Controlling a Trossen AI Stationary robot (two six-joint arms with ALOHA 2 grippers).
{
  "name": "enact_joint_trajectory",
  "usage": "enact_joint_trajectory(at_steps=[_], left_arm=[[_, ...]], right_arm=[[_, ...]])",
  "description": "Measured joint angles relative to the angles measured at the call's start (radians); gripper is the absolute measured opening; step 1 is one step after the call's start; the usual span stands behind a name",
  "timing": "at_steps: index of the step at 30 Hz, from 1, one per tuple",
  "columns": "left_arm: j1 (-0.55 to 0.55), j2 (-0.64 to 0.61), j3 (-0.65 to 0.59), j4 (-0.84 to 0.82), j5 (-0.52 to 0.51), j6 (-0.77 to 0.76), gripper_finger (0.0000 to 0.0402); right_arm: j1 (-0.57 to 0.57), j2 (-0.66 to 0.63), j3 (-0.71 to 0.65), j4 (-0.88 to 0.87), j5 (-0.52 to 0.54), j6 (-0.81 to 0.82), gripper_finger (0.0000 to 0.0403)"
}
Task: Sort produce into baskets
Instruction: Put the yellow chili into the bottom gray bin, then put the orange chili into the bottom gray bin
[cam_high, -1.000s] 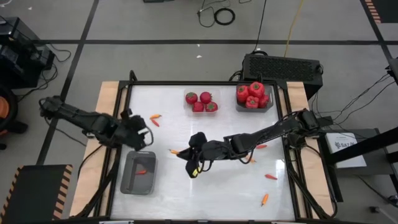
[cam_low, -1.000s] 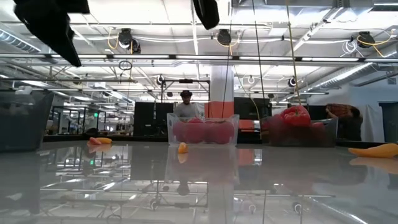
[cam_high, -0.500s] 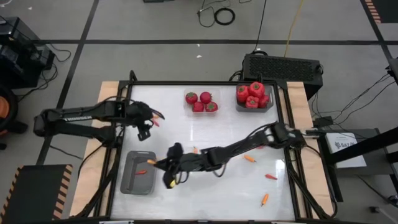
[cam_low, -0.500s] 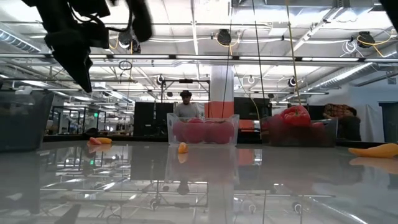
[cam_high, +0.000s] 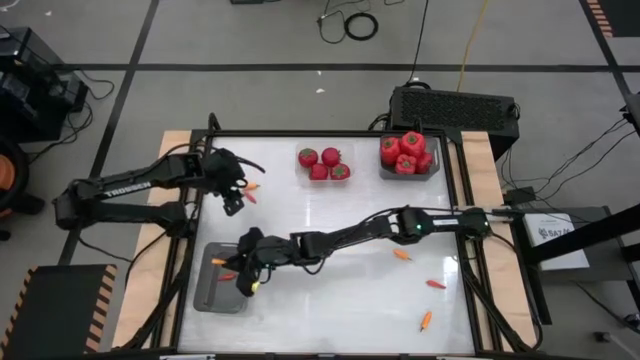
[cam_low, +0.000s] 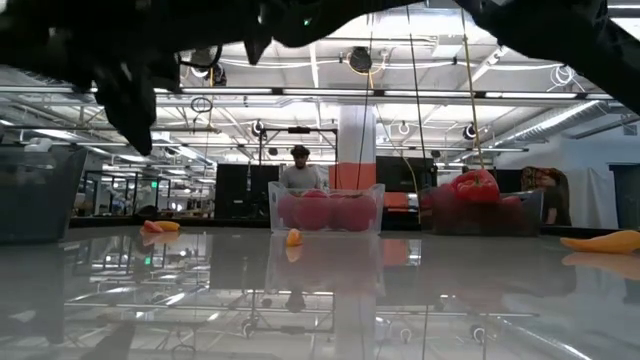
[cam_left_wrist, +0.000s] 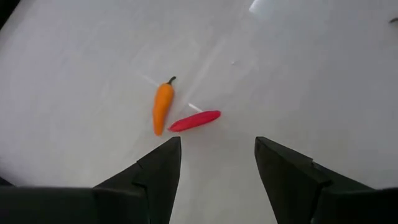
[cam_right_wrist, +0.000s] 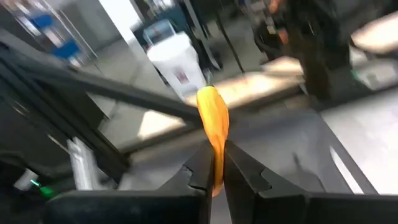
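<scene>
My right gripper (cam_high: 242, 272) reaches across the table and hangs over the right wall of the grey tray (cam_high: 212, 297) at the near left. It is shut on an orange pepper (cam_right_wrist: 213, 115). A red pepper (cam_high: 227, 277) lies in that tray. My left gripper (cam_left_wrist: 217, 155) is open above the table at the far left. It stands just short of an orange pepper (cam_left_wrist: 163, 109) and a red pepper (cam_left_wrist: 194, 120), which lie side by side on the table. Red bell peppers (cam_high: 405, 152) fill the second grey tray (cam_high: 434, 170) at the far right. A few tomatoes (cam_high: 323, 163) sit at the far middle. My right gripper pinches the orange pepper's one end (cam_right_wrist: 215, 158) between its two fingertips (cam_right_wrist: 200, 173). The rest of the pepper sticks out past the fingertips. The pepper is lifted clear, over the tray.
Loose peppers lie on the table's right half: an orange one (cam_high: 401, 254), a red one (cam_high: 435, 284) and an orange one (cam_high: 426, 320) near the front edge. A black box (cam_high: 455, 106) stands beyond the far right corner. My right arm (cam_high: 380, 232) spans the table's middle.
My right gripper has carried the orange pepper from the table's middle toward the left and near edges, to above the left tray. My left gripper has gone from beside that tray toward the far edge, to the two peppers at the far left.
</scene>
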Motion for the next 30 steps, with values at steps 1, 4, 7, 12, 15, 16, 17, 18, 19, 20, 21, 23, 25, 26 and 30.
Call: enact_joint_trajectory(at_steps=[1, 4, 7, 12, 15, 16, 17, 18, 19, 20, 21, 23, 25, 26, 30], left_arm=[[0.008, 0.003, 0.0, 0.001, 0.004, 0.001, 0.0212], [0.024, 0.005, 0.0, 0.001, 0.005, 0.001, 0.0212], [0.025, 0.006, 0.0, 0.001, 0.011, 0.005, 0.0212], [0.025, 0.006, 0.0, 0.002, 0.021, 0.011, 0.0212], [0.025, 0.006, 0.0, 0.002, 0.021, 0.011, 0.0212], [0.025, 0.006, 0.0, 0.002, 0.021, 0.011, 0.0212], [0.025, 0.006, 0.0, 0.002, 0.021, 0.011, 0.0212], [0.025, 0.006, 0.0, 0.003, 0.021, 0.011, 0.0212], [0.025, 0.006, 0.0, 0.003, 0.021, 0.011, 0.0212], [0.025, 0.006, 0.0, 0.003, 0.021, 0.011, 0.0212], [0.025, 0.006, 0.0, 0.003, 0.021, 0.011, 0.0212], [0.025, 0.006, 0.0, 0.003, 0.021, 0.011, 0.0212], [0.024, 0.006, 0.0, 0.004, 0.021, 0.011, 0.0212], [0.025, 0.006, 0.0, 0.003, 0.021, 0.011, 0.0212], [0.025, 0.006, 0.0, 0.004, 0.021, 0.011, 0.0212]], right_arm=[[-0.003, 0.004, 0.002, -0.024, 0.0, 0.0, 0.0024], [-0.005, 0.01, 0.003, -0.102, 0.002, -0.002, 0.0024], [-0.003, 0.01, 0.003, -0.162, 0.004, -0.024, 0.0025], [0.0, 0.01, 0.003, -0.197, 0.006, -0.069, 0.0033], [0.0, 0.01, 0.003, -0.194, 0.006, -0.075, 0.0056], [0.0, 0.009, 0.003, -0.194, 0.006, -0.075, 0.0065], [0.0, 0.009, 0.003, -0.195, 0.006, -0.075, 0.0076], [0.0, 0.009, 0.003, -0.195, 0.006, -0.075, 0.0087], [0.0, 0.009, 0.003, -0.195, 0.006, -0.075, 0.0099], [0.0, 0.008, 0.003, -0.194, 0.006, -0.075, 0.011], [0.0, 0.0, 0.003, -0.203, 0.006, -0.075, 0.0121], [-0.002, -0.017, 0.003, -0.237, 0.006, -0.072, 0.0141], [-0.005, -0.053, 0.003, -0.308, 0.006, -0.061, 0.0156], [-0.007, -0.076, 0.003, -0.347, 0.005, -0.054, 0.0163], [-0.018, -0.192, 0.003, -0.616, 0.005, -0.053, 0.0182]])
